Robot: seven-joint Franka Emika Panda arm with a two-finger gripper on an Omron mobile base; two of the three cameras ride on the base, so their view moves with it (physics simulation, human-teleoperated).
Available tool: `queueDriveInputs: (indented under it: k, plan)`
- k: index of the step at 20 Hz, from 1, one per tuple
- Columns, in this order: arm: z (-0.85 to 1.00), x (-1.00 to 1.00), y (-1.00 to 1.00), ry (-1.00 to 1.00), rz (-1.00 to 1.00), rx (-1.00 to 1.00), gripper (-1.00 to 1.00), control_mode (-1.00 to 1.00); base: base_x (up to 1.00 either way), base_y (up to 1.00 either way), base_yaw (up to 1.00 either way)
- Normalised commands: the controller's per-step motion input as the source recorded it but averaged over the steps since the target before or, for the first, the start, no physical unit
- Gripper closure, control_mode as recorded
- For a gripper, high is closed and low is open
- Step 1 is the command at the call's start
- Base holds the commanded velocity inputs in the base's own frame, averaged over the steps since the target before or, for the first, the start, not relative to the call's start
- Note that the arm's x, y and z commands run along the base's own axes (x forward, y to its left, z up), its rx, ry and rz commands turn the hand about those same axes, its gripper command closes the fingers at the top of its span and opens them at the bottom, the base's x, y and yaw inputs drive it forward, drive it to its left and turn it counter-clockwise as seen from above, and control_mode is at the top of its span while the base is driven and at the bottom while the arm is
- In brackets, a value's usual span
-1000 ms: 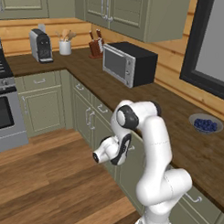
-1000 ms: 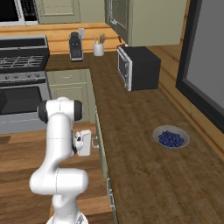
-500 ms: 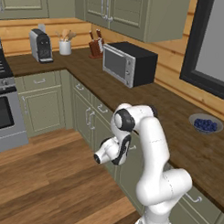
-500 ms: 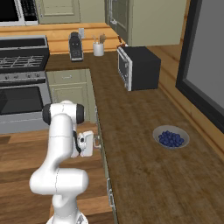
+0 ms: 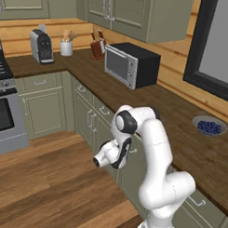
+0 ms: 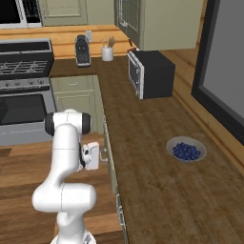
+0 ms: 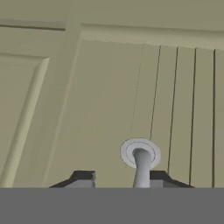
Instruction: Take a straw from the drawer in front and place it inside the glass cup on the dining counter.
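Drawer front is what you see close up in the hand view: a flat sage-green panel with grooved lines on its right part, shut flush against the cabinet face. Its silver bar handle stands out from a round mount low in that view, running down between the two dark fingertips. The gripper has its jaws drawn in around the handle, one tip on each side; the right tip sits just beside the bar, but you cannot tell from these pictures whether the pads actually press on it. From the left base view, you find the gripper low against the green cabinet run just under the edge of the kitchen worktop, with the white arm folded down toward it. From the right base view, the hand sits right against the cabinet face below the worktop edge. Farther along the worktop stand a black microwave, a knife block, a white utensil holder and a coffee machine. A bowl of blueberries rests on the worktop nearer the dark-framed window, and a stove fills the corner beyond.
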Motion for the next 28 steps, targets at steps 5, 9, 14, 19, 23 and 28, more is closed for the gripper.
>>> queueDriveInputs:
  k: [5, 9, 14, 19, 23, 28]
  plan:
    - [0.17, -0.53, 0.40, -0.05, 0.00, 0.00, 1.00, -1.00, 0.00, 0.00, 0.00]
    - [0.25, -0.61, 0.80, -0.01, 0.00, 0.00, 1.00, -1.00, 0.00, 0.00, 0.00]
    - [0.32, -0.57, 0.98, 0.00, 0.00, 0.00, 1.00, -1.00, 0.00, 0.00, 0.00]
    - [0.35, -0.39, 1.00, 0.00, 0.00, 0.01, 1.00, -1.00, 0.00, 0.00, 0.00]
    - [0.29, -0.32, 1.00, 0.00, 0.00, 0.01, 1.00, -1.00, 0.00, 0.00, 0.00]
    - [0.13, -0.32, 0.68, 0.10, 0.00, 0.05, 1.00, -1.00, 0.00, 0.00, 0.00]
